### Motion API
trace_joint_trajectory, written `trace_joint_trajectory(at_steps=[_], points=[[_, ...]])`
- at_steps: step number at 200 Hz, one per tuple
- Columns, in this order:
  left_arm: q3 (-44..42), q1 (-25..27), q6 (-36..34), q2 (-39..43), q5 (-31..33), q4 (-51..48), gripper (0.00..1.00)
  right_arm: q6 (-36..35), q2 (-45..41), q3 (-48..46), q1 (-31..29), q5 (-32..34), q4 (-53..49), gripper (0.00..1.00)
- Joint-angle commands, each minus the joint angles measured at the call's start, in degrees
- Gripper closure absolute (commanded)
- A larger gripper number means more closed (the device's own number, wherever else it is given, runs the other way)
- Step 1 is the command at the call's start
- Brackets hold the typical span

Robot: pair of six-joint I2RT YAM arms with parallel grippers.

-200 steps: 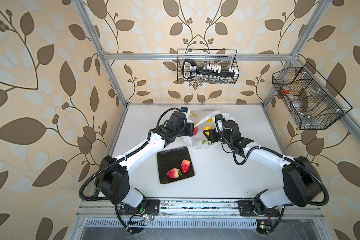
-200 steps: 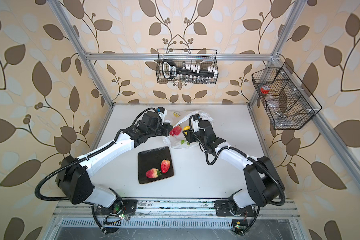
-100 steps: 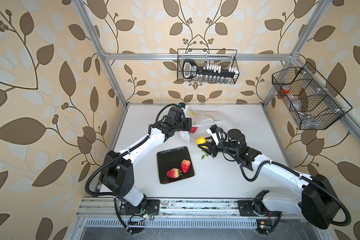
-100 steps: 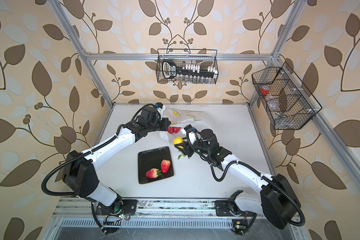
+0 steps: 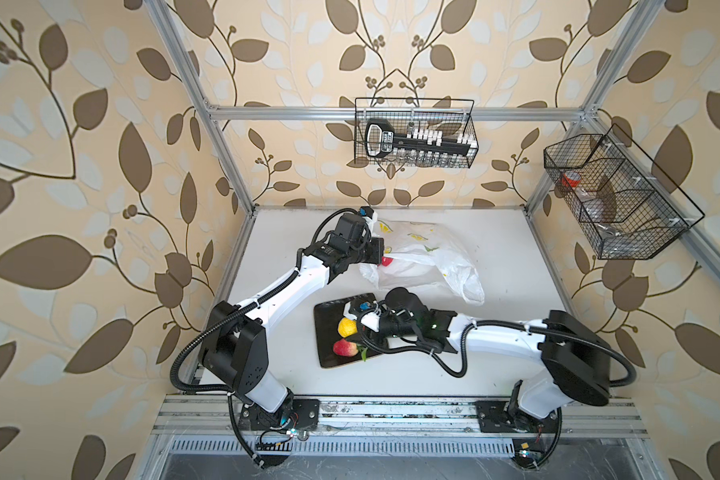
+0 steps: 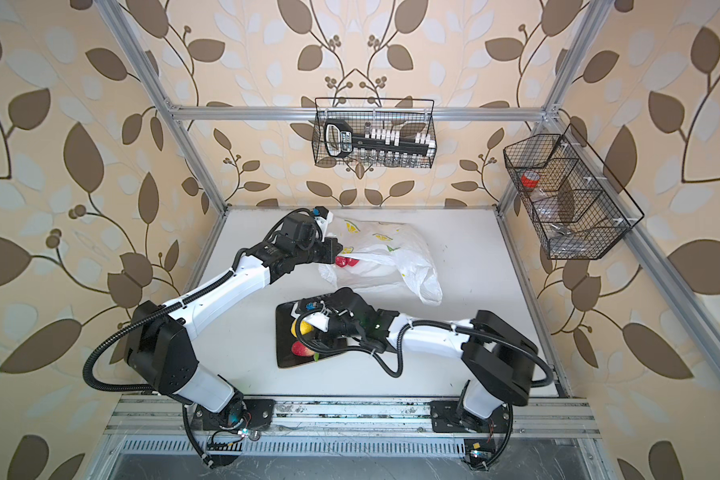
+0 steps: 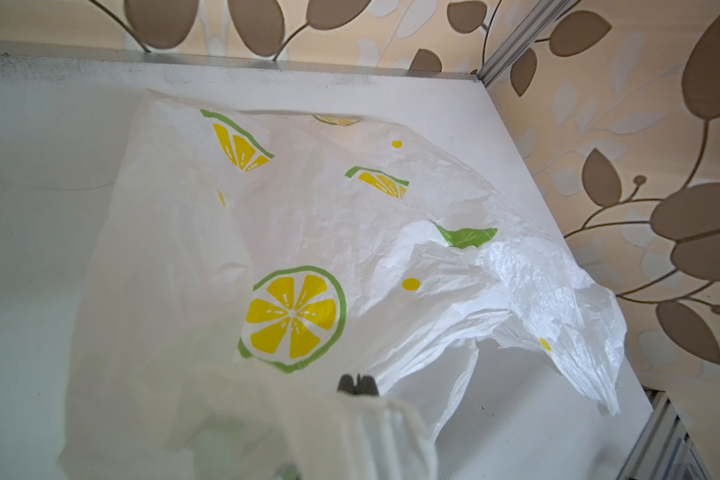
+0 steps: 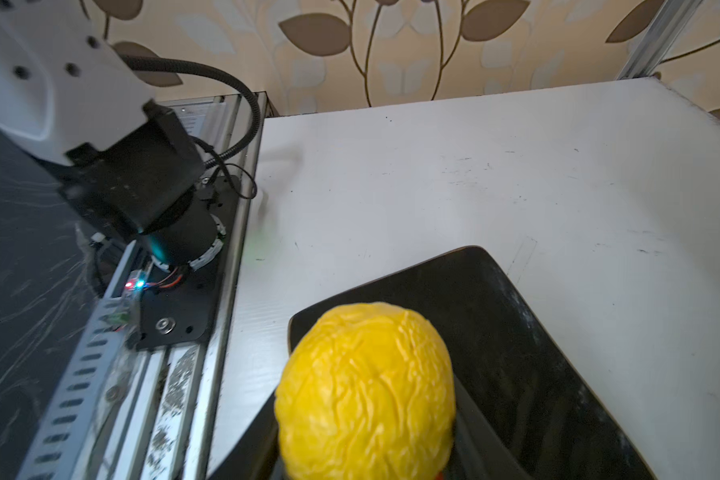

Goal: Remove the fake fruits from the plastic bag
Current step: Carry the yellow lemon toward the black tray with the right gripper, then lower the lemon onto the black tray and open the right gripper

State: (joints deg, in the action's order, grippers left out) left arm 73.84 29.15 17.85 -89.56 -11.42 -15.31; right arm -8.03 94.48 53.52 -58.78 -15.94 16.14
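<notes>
Yellow plastic with a wrinkled skin: that yellow fruit (image 8: 364, 390) is now held by the right hand (image 5: 355, 328) over the black square tray (image 5: 325, 320). A second ago this hand was at the mouth of the thin white lemon-printed plastic bag (image 5: 425, 257). Half a second ago it was midway across the white worktop (image 5: 495, 353) with its load. The jaws are part-closed around the fruit. I cannot tell whether the fruit already touches the tray.

A red plastic strawberry (image 5: 345, 348) lies on the tray just beside it, and the arm hides much of the rest of the tray.

The left hand (image 7: 356, 384) has stayed at the bag's edge with its tips pinched tight on the film, keeping the mouth lifted. A red fruit (image 5: 386, 261) shows in that mouth, just beside the left hand.

So one more fruit has left the bag, and only its release remains. The bag is not yet empty, so by my reckoning the right hand will need at least one more trip. The left hand's pinch is best kept on so the opening stays reachable.
</notes>
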Motion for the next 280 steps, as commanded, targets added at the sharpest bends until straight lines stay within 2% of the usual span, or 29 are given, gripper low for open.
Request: trace_joint_trajectory(at_steps=[1, 61, 108, 147, 165, 183, 217, 252, 280], points=[[3.4, -0.8, -3.0, 2.5, -1.2, -2.1, 1.00, -1.1, 5.0, 5.6, 0.2, 4.6, 2.1, 0.56], [4.4, -0.8, -5.3, 4.1, -1.2, -5.0, 1.00, -3.8, 19.5, 18.4, 2.7, 6.8, -1.9, 0.54], [4.2, -0.8, -6.0, 4.3, -1.1, -5.8, 1.00, -6.2, 27.6, 23.7, 3.8, 7.4, -2.2, 0.50], [4.0, -0.8, -5.6, 4.1, -1.4, -5.4, 1.00, -5.8, 31.0, 26.0, 3.9, 7.7, -2.1, 0.40], [3.9, -0.8, -5.7, 4.2, -1.1, -5.4, 1.00, -6.0, 31.1, 25.6, 3.9, 7.6, -1.6, 0.32], [3.8, -0.8, -5.7, 4.1, -0.8, -5.5, 1.00, -6.5, 30.0, 24.4, 3.9, 7.1, -1.0, 0.25], [4.4, -0.8, -5.7, 3.8, -1.0, -5.5, 1.00, -6.6, 23.4, 20.9, 3.9, 6.6, 0.8, 0.20], [5.2, -0.8, -6.1, 3.4, -1.4, -5.8, 1.00, -7.4, 11.3, 10.8, 3.6, 4.3, 3.3, 0.20], [5.1, -0.8, -6.2, 3.3, -1.4, -5.9, 1.00, -7.6, 0.6, 1.0, 2.9, 2.7, 3.5, 0.25]])
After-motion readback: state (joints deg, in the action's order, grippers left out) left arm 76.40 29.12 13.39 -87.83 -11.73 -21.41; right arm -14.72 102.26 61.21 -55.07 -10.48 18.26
